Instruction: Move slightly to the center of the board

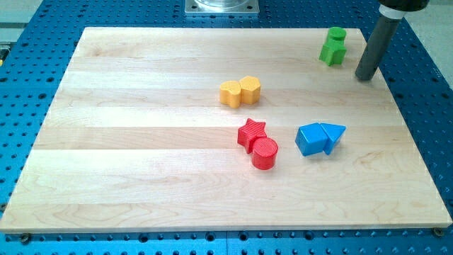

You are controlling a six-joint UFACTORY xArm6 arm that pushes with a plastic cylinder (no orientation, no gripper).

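Note:
My tip (366,76) rests on the wooden board (141,156) near its top right corner. Two green blocks (333,47) stand touching each other just to the left of the tip, a small gap apart from it. Two yellow blocks (240,91) sit together near the board's middle top. A red star (251,133) touches a red cylinder (265,153) below them. A blue cube (310,139) touches a blue triangle (333,134) to the right of the red pair, well below the tip.
The board lies on a blue perforated table (28,64). A grey metal base (222,7) stands at the view's top edge, beyond the board.

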